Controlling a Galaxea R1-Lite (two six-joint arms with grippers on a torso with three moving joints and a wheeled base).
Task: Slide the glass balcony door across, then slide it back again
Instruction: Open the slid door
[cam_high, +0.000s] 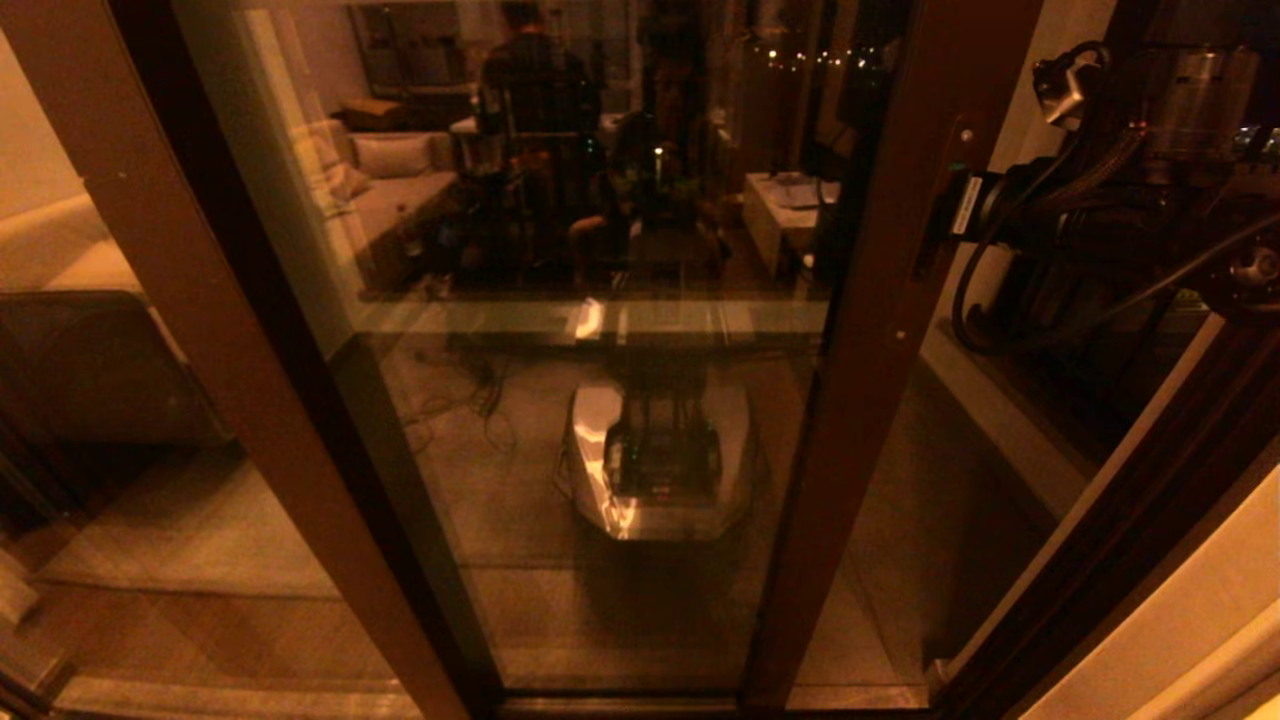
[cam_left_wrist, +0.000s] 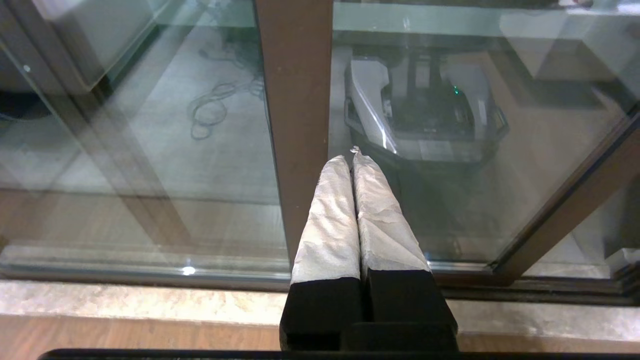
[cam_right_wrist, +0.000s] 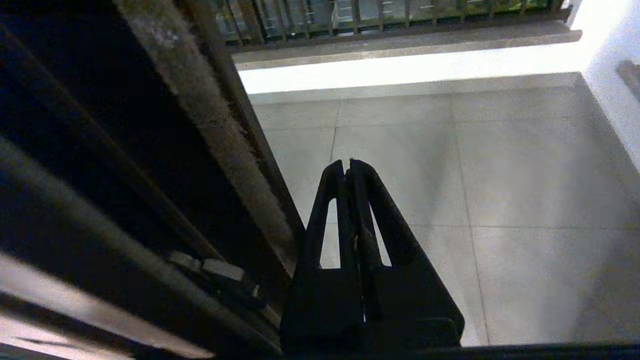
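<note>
The glass balcony door (cam_high: 600, 300) fills the head view, a reflective pane in a dark brown frame. Its right upright rail (cam_high: 870, 350) carries a slim handle slot (cam_high: 928, 245) and a small round lock (cam_high: 966, 133). My right arm (cam_high: 1080, 220) reaches in from the upper right to that rail's outer edge. There my right gripper (cam_right_wrist: 348, 162) is shut and empty beside the door's brush-lined edge (cam_right_wrist: 220, 130), above the balcony floor. My left gripper (cam_left_wrist: 352, 156), with white-wrapped fingers, is shut on nothing, low in front of another brown upright (cam_left_wrist: 295, 100).
An open gap lies between the handle rail and the dark jamb (cam_high: 1150, 500) on the right. Beyond it are grey balcony tiles (cam_right_wrist: 500, 175) and a railing (cam_right_wrist: 375, 15). A stone sill and track (cam_left_wrist: 125, 300) run along the floor. A wider framed pane (cam_high: 150, 250) stands on the left.
</note>
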